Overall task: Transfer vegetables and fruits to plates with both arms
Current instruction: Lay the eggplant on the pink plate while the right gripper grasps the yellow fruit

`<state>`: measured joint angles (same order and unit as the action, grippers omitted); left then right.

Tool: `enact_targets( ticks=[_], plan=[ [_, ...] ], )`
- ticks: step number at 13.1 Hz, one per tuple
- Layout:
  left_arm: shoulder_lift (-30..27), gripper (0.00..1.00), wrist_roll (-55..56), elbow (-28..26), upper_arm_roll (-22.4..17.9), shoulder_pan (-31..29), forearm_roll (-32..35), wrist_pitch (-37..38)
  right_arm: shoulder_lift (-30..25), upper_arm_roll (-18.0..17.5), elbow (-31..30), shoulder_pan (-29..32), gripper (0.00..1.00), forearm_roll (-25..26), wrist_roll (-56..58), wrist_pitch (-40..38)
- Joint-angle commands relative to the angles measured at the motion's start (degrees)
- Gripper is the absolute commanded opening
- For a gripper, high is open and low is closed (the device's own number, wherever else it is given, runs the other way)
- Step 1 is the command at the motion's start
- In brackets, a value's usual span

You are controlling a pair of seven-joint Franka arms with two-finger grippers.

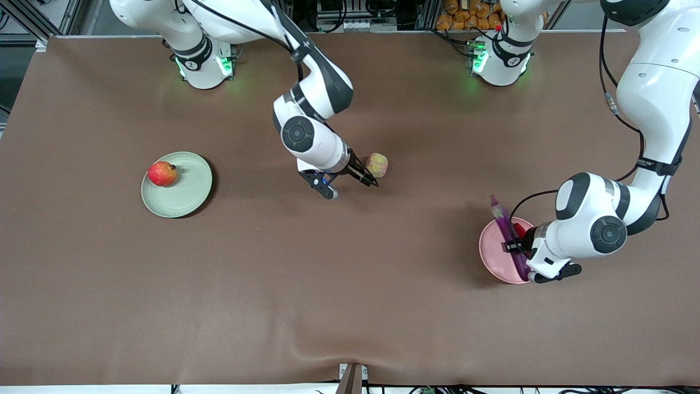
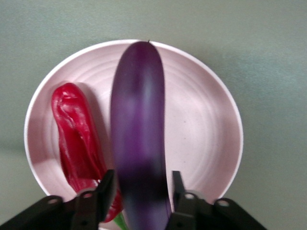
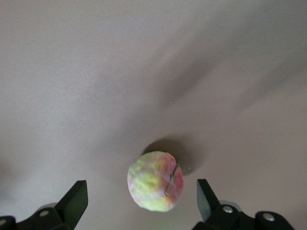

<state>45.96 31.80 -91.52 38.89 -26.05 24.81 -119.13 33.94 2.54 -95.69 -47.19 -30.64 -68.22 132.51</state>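
The purple eggplant [image 1: 506,230] lies across the pale pink plate [image 1: 494,253], its cap past the rim. The red chili pepper [image 1: 519,230] lies beside it on the plate. My left gripper [image 1: 515,247] is low over the plate. In the left wrist view the left gripper [image 2: 143,176] straddles the eggplant [image 2: 139,124] with its jaws open and a small gap on one side; the chili [image 2: 76,139] and plate [image 2: 201,134] show there too. My right gripper [image 1: 354,189] is open beside the lumpy yellow-green fruit [image 1: 377,164], which lies on the table below the open fingers [image 3: 76,196]. The apple [image 1: 162,173] sits on the pale green plate [image 1: 191,197].
The brown table [image 1: 350,306] spreads wide between the two plates and toward the front camera. The arm bases [image 1: 202,65] stand along the table's edge farthest from the front camera.
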Motion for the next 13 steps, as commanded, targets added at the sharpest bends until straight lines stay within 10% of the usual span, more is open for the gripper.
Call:
enact_targets(
  ticks=[1,5,7,9,13],
  plan=[
    [0.09,1.0,-0.24,0.03,0.4,-0.14,-0.29,-0.22,2.79,0.8,1.82,-2.64,1.0,0.05,-1.91,4.58],
    [-2.53,1.0,-0.86,1.25,0.66,-0.84,-0.2,0.48,6.22,0.89,2.61,-4.58,1.0,0.23,-2.0,8.72],
    [-7.7,1.0,-1.04,1.44,0.66,-0.76,-0.11,1.52,6.83,0.89,2.61,-5.19,0.76,0.23,-2.09,8.91],
    [-13.94,1.0,-4.61,1.7,1.71,-0.93,-0.72,2.76,7.45,0.89,2.61,-5.45,1.0,-0.3,-2.44,8.91],
    [-26.16,1.0,-7.63,3.8,3.38,-1.02,-7.89,8.45,8.15,0.98,2.61,-6.95,1.0,0.23,-4.73,9.09]
  ],
)
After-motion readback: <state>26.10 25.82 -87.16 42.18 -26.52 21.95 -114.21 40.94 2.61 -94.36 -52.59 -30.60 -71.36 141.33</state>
